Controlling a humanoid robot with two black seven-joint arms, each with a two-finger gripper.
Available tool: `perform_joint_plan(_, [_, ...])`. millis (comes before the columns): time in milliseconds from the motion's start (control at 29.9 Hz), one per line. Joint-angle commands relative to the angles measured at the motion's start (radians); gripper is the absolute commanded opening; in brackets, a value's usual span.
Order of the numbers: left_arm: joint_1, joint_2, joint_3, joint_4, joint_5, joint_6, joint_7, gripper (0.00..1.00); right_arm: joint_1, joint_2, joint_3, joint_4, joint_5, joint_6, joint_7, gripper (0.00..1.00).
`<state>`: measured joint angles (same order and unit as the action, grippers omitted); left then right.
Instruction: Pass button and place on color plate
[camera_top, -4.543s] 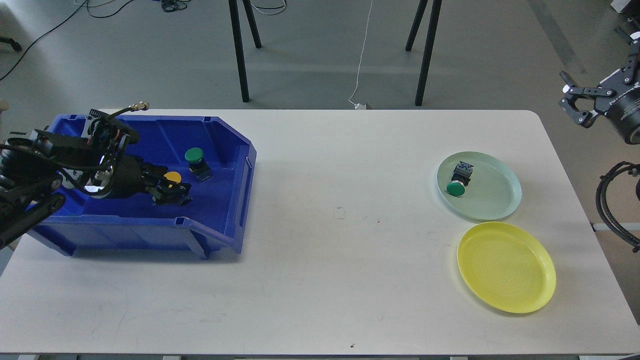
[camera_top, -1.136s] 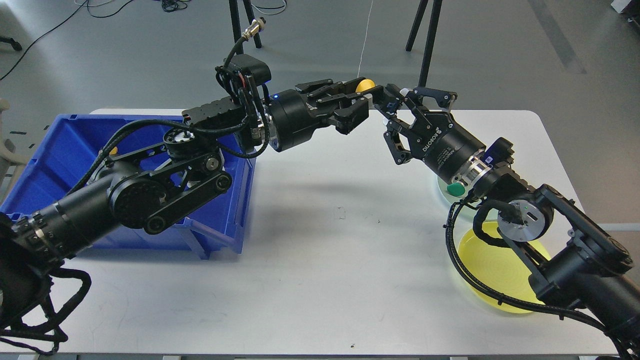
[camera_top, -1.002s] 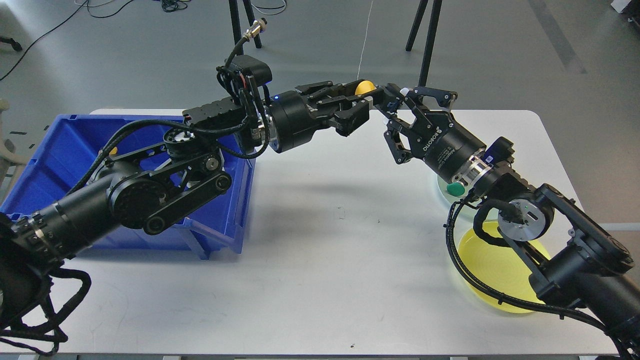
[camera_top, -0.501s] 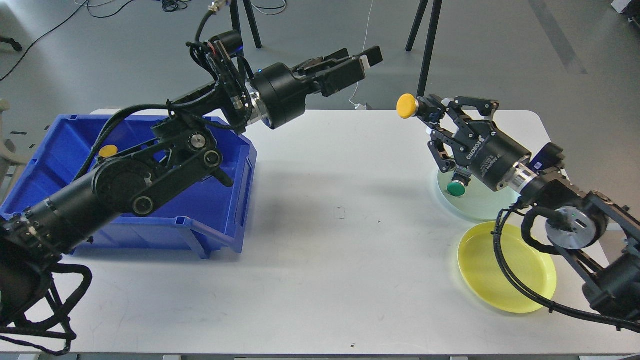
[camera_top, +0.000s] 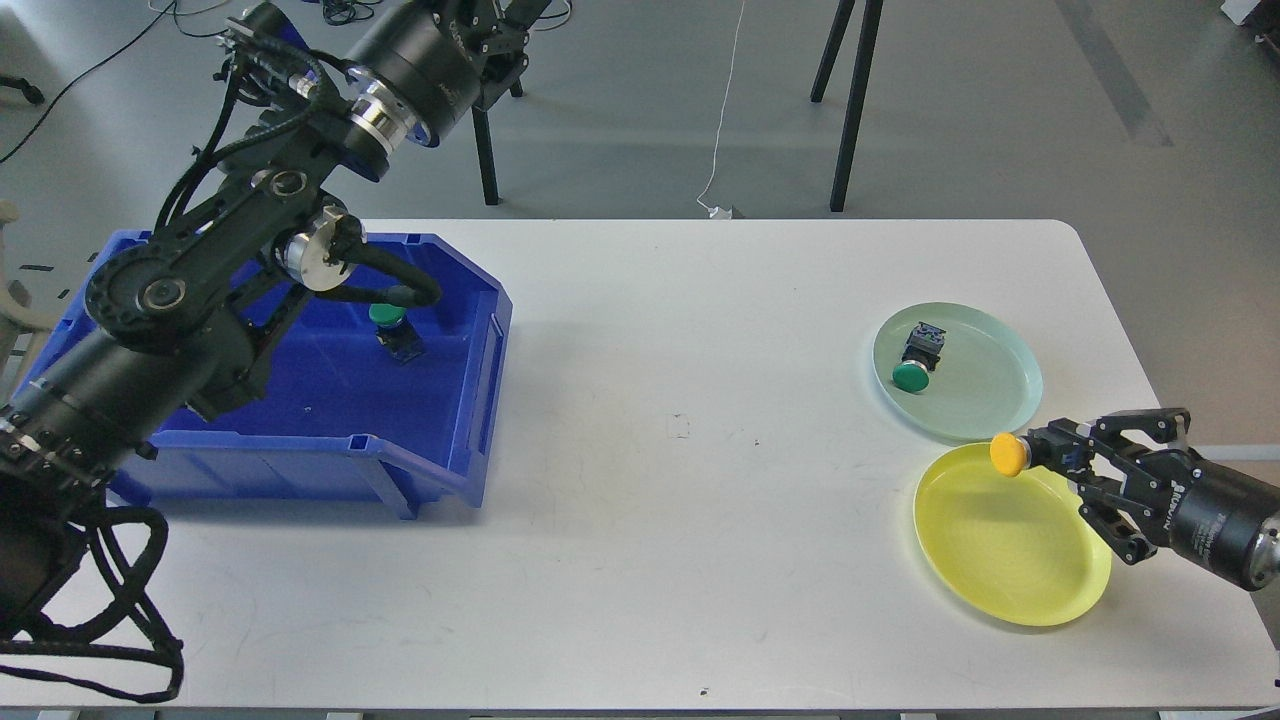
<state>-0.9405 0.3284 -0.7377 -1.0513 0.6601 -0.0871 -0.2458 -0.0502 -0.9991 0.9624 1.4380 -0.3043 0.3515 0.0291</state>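
One blue bin (camera_top: 300, 400) at nine o'clock holds one green button (camera_top: 388, 318); the left tool is out of view. Two plates sit at three o'clock: the green plate (camera_top: 985, 400) carries another green button (camera_top: 912, 375). The right tool (camera_top: 1050, 455) clenches a yellow button (camera_top: 1008, 454) above the yellow plate (camera_top: 1010, 560)'s rim; released here, it could roll onto the worktop (camera_top: 680, 500).

The right end effector (camera_top: 1062, 452) is matt black metal, and the yellow button (camera_top: 1009, 454) at its tip looks like smooth plastic. Just beneath it the yellow plate (camera_top: 1000, 590) is glossy plastic, as is the pale green plate (camera_top: 1005, 350) beyond (a softer sheen). Well to its left, the blue bin (camera_top: 440, 470) is shiny moulded plastic on a matt white tabletop (camera_top: 650, 560), faintly scuffed.
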Motion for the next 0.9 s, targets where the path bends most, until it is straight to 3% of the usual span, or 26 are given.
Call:
perform_joint_plan(0, [0.0,0.004,-0.003,0.002,-0.005,0.004,-0.003,0.99,-0.028,0.0,-0.007,-0.001,-0.038,0.0,-0.001,0.21])
perform_joint_plan(100, [0.0,0.032,-0.009,0.002,-0.005,0.004,-0.004,0.99,-0.027,0.004,-0.027,0.001,-0.044,-0.009,-0.001,0.22])
perform_joint_plan(401, [0.008,0.069,-0.011,0.001,-0.007,0.003,-0.023,0.99,-0.028,0.028,-0.025,-0.002,-0.042,-0.052,-0.001,0.63])
perform_joint_plan(668, [0.008,0.074,-0.012,0.001,-0.007,0.001,-0.021,0.99,-0.025,0.023,-0.001,-0.001,-0.038,-0.051,0.003,0.8])
perform_joint_plan(802, [0.008,0.072,-0.026,0.005,-0.01,0.003,-0.015,0.99,-0.025,0.019,0.145,-0.002,-0.023,-0.042,0.067,0.96])
perform_joint_plan(868, [0.008,0.07,-0.041,0.019,-0.011,0.004,-0.013,0.99,-0.016,0.028,0.231,-0.005,-0.01,-0.043,0.089,0.95])
